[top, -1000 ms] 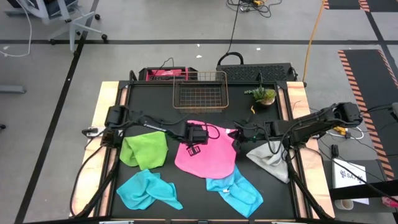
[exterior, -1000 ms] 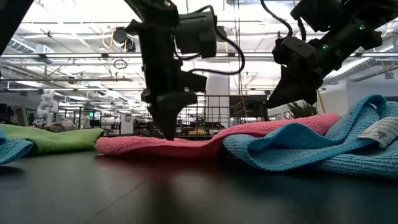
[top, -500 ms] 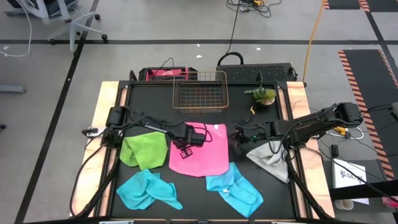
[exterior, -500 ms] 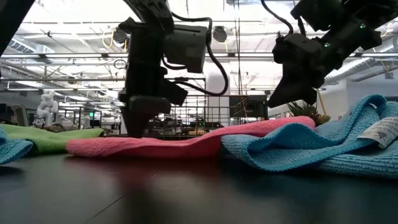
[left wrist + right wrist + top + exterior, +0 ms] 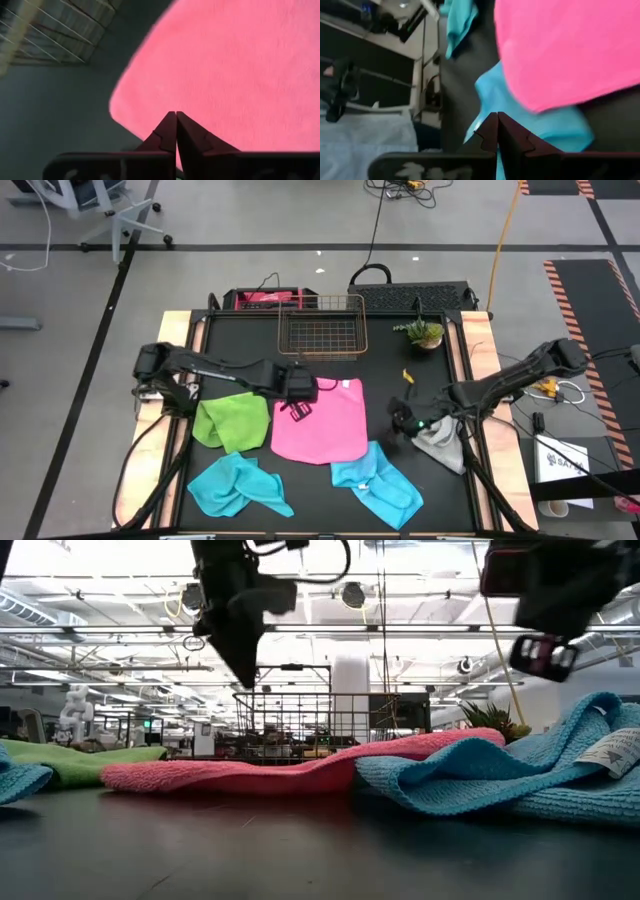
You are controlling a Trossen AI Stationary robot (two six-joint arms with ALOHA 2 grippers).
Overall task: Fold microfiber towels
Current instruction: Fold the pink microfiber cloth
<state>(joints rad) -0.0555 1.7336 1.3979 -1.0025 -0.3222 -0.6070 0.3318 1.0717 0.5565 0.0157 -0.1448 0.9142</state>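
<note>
Since a second ago I have let go of the pink towel, and it lies now flat on the black table, in the middle, just in front of the copper wire basket, with the lime green towel touching its left side and one turquoise towel under its near right corner. My left gripper has lifted off the pink towel's far left corner and hangs above it, fingers pressed together and empty (in the left wrist view I see only pink cloth under them). My right gripper has moved away to the right, near the light grey towel, fingers also closed, holding nothing. The other turquoise towel is crumpled at the near left. I judge the pink towel is now spread, so the first fold can begin.
</note>
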